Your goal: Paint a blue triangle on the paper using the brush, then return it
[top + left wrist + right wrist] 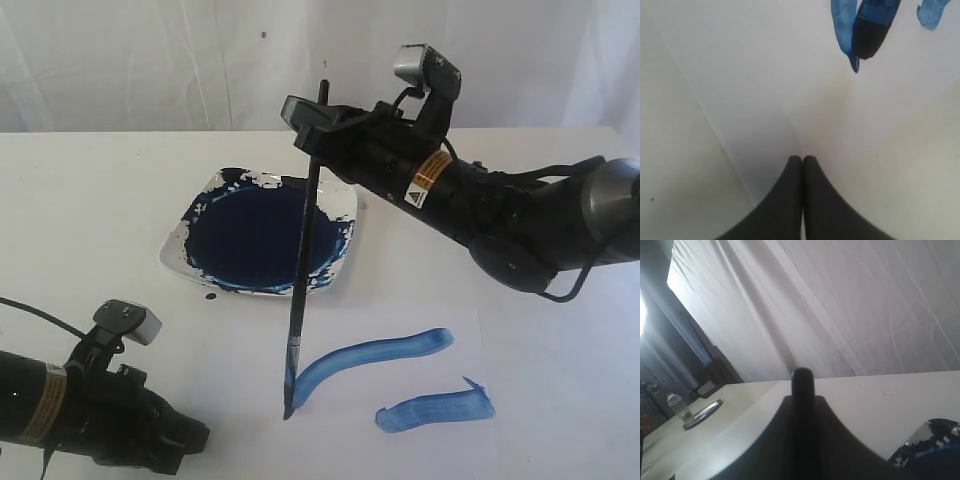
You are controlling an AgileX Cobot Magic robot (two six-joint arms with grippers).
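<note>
My right gripper (315,118) is shut on the upper handle of the brush (303,260), which hangs almost upright with its blue tip just above the paper (400,440) near the lower end of a long curved blue stroke (370,358). A second, shorter blue stroke (435,410) lies to the right of it; the two do not join into a triangle. In the right wrist view the black handle (802,385) stands between the closed fingers. My left gripper (802,159) is shut and empty, resting low at the front left, facing the brush tip (867,40).
A square white dish of dark blue paint (262,242) sits behind the paper, with one small blue drop on the table (100,200) by its front edge. White cloth hangs behind the table. The right wrist view shows a jar and a metal lid far off.
</note>
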